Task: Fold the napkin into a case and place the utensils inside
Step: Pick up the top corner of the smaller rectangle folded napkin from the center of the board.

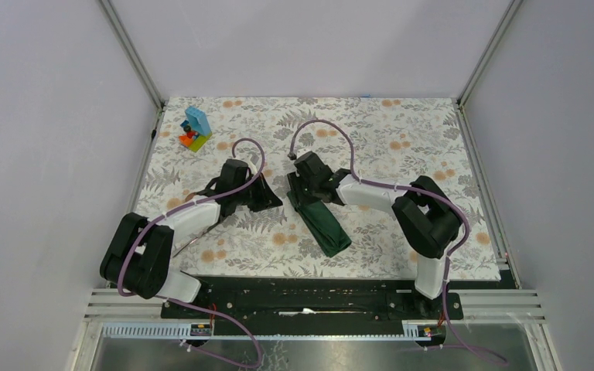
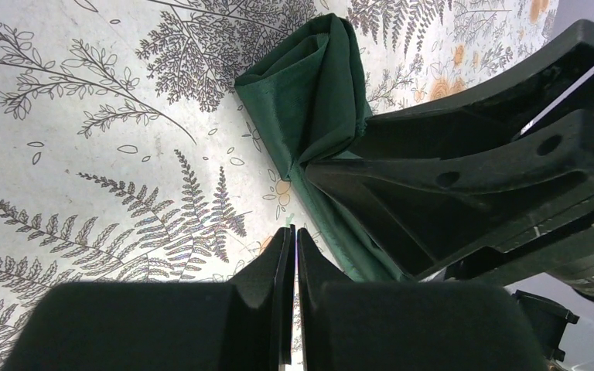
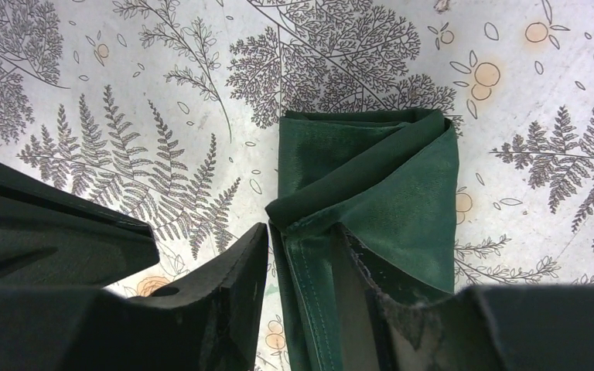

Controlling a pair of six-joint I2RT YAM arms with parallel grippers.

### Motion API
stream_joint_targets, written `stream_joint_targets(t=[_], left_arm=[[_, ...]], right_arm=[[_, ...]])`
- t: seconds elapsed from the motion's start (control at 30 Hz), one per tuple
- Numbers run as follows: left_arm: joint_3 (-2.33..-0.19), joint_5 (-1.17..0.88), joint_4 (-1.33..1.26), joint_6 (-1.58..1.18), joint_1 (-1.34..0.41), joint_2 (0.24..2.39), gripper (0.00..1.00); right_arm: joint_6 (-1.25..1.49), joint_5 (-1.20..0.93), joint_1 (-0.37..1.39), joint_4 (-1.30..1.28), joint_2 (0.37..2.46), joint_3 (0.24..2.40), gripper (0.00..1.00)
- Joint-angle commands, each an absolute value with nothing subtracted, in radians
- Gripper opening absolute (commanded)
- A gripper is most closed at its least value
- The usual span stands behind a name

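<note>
Folding step: right claw (image 3: 302,255) halfway wide, astride napkin (image 3: 387,178) top-layer edge, not pinching yet. Left claw (image 2: 292,236) pressed closed, empty. Next, I'd guess: pinch layer, lift pocket.

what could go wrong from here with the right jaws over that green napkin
1. The right jaws straddle only one folded edge of the napkin, not its full width. Pinching and pulling there could peel a layer open and undo the fold.
2. The left jaws are shut and sit close beside the right arm's fingers, so a sideways move by either arm could bump them.
</note>
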State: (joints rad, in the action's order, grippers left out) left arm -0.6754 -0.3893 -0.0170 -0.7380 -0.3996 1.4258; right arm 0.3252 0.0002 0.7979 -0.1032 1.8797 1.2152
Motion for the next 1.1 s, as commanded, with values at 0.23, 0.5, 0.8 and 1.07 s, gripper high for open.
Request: stream_joint_targets(t=[0.23,0.5,0.8,1.07], left_arm=[[-0.651,-0.403,-0.067,-0.738,-0.393,1.413,0.08],[-0.635,-0.401,-0.069,-0.741,-0.391,1.402,0.08],[-0.617,-0.402,-0.075,-0.744,-0.389,1.389,0.08],[-0.611,-0.406,-0.075,-0.744,-0.386,1.382,0.08]], right_arm=[[0.296,0.206,0.877,-0.064,1.903,1.269,0.48],[0.28,0.381,0.934,-0.103,1.937,1.313,0.48],[0.272,0.496,0.969,-0.12,1.971,1.339,0.45],[0.27,0.528,0.982,-0.12,1.985,1.347,0.32]])
